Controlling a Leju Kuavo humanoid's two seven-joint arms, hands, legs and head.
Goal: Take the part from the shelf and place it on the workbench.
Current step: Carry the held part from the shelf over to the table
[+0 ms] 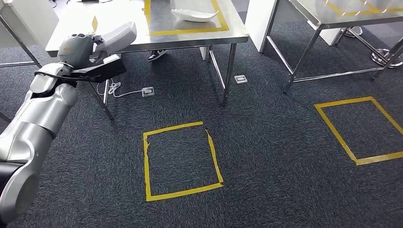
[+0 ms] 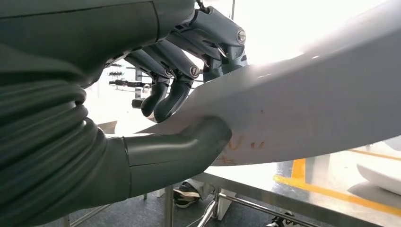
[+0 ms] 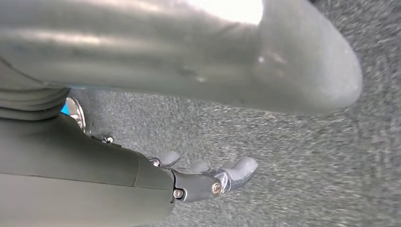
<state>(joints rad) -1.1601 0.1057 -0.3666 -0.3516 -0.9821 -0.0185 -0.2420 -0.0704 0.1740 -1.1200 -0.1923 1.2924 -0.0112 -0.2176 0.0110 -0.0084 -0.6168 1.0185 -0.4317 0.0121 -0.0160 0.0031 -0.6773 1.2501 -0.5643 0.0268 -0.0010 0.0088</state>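
The left arm (image 1: pixel 33 128) reaches up toward the workbench (image 1: pixel 119 23), its left hand (image 2: pixel 156 109) gripping the white part (image 2: pixel 302 109) between thumb and fingers at the bench's near edge. The right hand (image 3: pixel 198 182) hangs over carpet (image 3: pixel 307 156), fingers apart, holding nothing.

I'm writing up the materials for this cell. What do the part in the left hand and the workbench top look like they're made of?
The part, held by the left hand, looks like moulded plastic or painted composite, though I can't be sure: a smooth, matte pale grey-white curved shell with a thin edge and faint scribbles. The workbench top looks like brushed stainless steel, going by its dull silvery sheen and metal legs, with yellow tape on it.
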